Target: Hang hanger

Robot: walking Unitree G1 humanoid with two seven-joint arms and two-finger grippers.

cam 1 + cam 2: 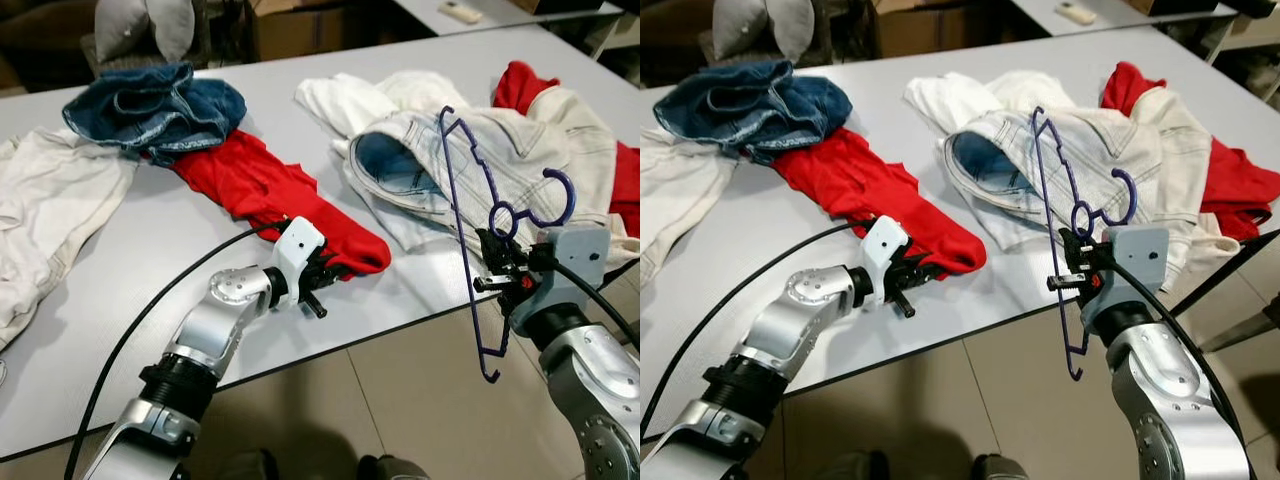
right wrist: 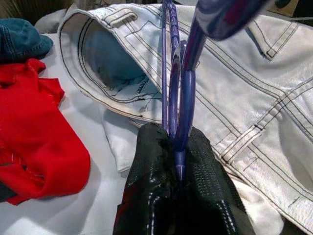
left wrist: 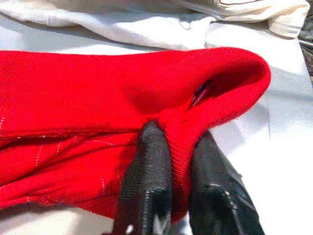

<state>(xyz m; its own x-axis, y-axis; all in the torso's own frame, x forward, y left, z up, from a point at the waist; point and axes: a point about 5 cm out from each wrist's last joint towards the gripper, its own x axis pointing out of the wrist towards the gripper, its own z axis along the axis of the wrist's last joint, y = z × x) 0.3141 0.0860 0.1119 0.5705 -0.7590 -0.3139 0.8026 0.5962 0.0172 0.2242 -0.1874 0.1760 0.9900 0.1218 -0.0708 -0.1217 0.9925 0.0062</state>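
A grey table point(image 1: 120, 260) strewn with laundry sits in front of me, its near edge just under my wrists. My left gripper point(image 1: 322, 268) is clenched on the tip of the red garment point(image 1: 265, 190), which runs from that edge back toward the blue denim heap point(image 1: 155, 105); in the left wrist view my fingers point(image 3: 149, 161) pinch a fold of red cloth just below an opening in the fabric. My right gripper point(image 1: 497, 262) is clamped on the purple hanger point(image 1: 462, 200) near its neck, holding it upright over the table edge in front of the white jeans point(image 1: 470, 150), hook point(image 1: 555, 195) beside my wrist and one shoulder hanging below the table line.

What worries me: my pinch on the red cloth is shallow, so a pull could slip it free or close the opening I judge I need. The hanger is gripped on a thin rod, so it could twist between my fingers. Its upper arm stands close to the jeans and could snag them and drag them along.
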